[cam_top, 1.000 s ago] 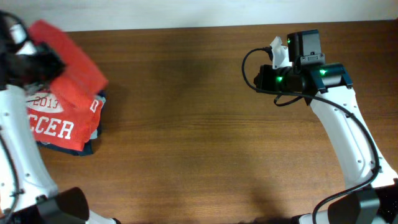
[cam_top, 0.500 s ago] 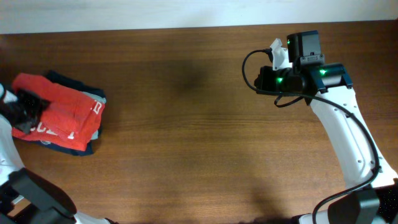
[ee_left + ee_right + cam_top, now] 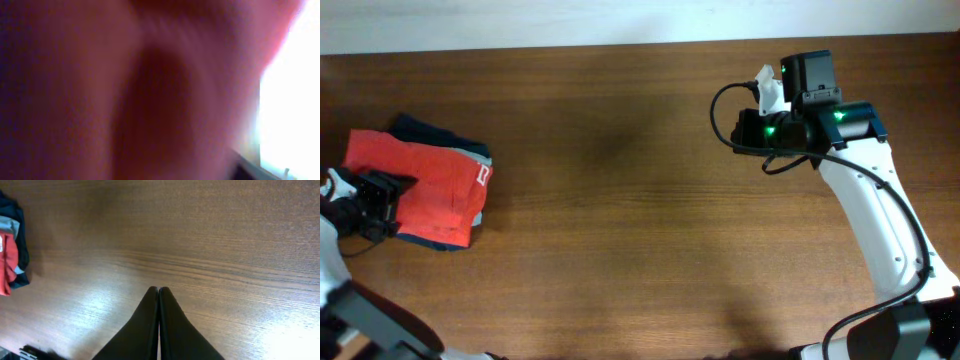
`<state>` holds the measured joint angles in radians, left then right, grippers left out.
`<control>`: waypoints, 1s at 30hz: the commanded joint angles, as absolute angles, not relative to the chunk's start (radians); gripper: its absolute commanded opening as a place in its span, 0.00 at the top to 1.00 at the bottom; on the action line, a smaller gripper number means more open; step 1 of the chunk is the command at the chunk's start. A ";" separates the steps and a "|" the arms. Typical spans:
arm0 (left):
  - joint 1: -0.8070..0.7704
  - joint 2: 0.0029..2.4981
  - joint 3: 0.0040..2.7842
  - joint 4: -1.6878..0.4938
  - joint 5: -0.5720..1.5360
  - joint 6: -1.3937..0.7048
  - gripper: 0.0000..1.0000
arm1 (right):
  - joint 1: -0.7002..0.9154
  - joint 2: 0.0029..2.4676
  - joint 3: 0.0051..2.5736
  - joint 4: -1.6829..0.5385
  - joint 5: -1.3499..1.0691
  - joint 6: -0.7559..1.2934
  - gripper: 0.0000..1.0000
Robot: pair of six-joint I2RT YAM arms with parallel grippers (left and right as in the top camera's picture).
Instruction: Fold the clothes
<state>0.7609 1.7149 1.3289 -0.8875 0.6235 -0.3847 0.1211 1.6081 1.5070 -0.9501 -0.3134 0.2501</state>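
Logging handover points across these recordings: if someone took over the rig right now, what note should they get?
Left tool: at the left edge of the shirt. Its camera shows only a red blur, so open or shut cannot be told.
Right tool: shut, empty, only bare table under it.
Shirt: folded, lying on the pile of dark garments at the table's left end.
Done: folding and stacking, it seems.
Left: free the left tool, back it off, check the fold holds.
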 commanded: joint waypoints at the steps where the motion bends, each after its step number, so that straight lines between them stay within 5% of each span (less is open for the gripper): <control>1: 0.778 1.539 1.407 -0.900 0.600 -0.308 0.27 | 0.124 1.609 1.511 -0.957 -0.302 0.240 0.96; 10: 0.836 1.361 1.535 -0.899 0.483 -0.242 0.23 | 0.124 1.609 1.511 -0.940 -0.302 0.240 0.95; 12: 0.829 1.361 1.538 -0.895 0.470 -0.199 0.31 | 0.124 1.609 1.511 -0.935 -0.302 0.240 0.95; 17: 0.768 1.428 1.538 -0.920 0.357 -0.033 0.69 | 0.124 1.609 1.511 -0.915 -0.302 0.241 0.94; 30: 0.642 1.949 1.537 -0.736 0.104 0.128 0.81 | 0.124 1.609 1.511 -0.918 -0.332 0.297 0.93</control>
<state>0.6437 1.8236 1.5410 -0.7460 0.2260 0.0822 0.1211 1.6081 1.5070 -0.9119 -0.3134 0.2832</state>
